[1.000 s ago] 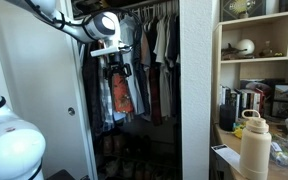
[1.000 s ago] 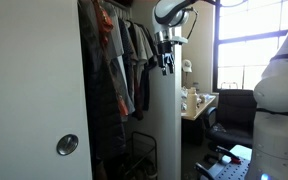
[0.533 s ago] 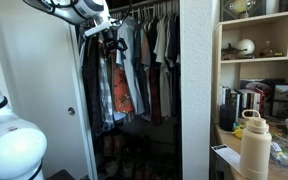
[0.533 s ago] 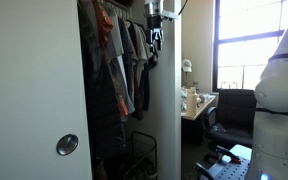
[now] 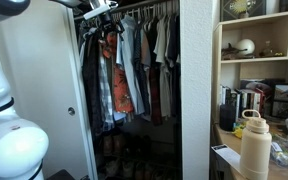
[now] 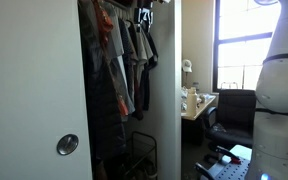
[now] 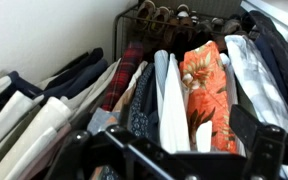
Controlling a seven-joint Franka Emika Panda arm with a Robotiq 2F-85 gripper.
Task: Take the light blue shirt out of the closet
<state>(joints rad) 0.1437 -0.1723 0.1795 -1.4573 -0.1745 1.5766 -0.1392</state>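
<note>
High in closet [image 5: 144, 130], gripper [image 5: 100, 9] hovers, jaws spread, empty. Target light blue shirt [image 7: 252, 75] hangs packed beside orange floral shirt [image 7: 199, 85]. Risk: tight packing lets gripper snag neighbour too, pulling 2 garments off.

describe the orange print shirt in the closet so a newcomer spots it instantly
Find the open closet between the white door and the white pillar. Among the hanging clothes, toward the door side, is the shirt. Its neighbours are mostly dark, grey or white; it alone is bright orange-red with a pale floral print.
</note>
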